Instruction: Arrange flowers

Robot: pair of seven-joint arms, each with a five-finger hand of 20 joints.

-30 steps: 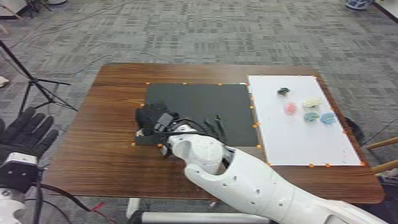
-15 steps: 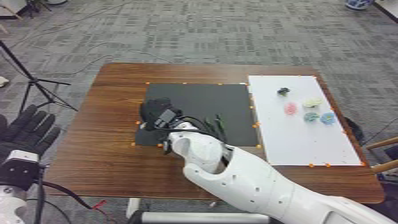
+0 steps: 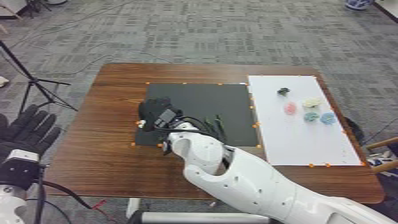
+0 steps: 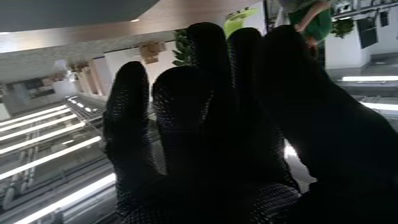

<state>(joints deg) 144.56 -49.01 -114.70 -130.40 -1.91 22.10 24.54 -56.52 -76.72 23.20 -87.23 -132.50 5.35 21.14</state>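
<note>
The black-gloved right hand [image 3: 158, 109] has edged forward over the square black mat's [image 3: 209, 97] left side, and a small whitish thing [image 3: 140, 123] now peeks out beside it, perhaps a bloom being gathered; whether it's gripped, I can't tell. Pastel flower heads [image 3: 311, 103] lie right of the mat; the right wrist view adds green leaves [image 4: 182, 47].

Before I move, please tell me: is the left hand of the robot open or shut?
Open. In the head view, the left hand has its fingers straight and spread apart, beside the table.
</note>
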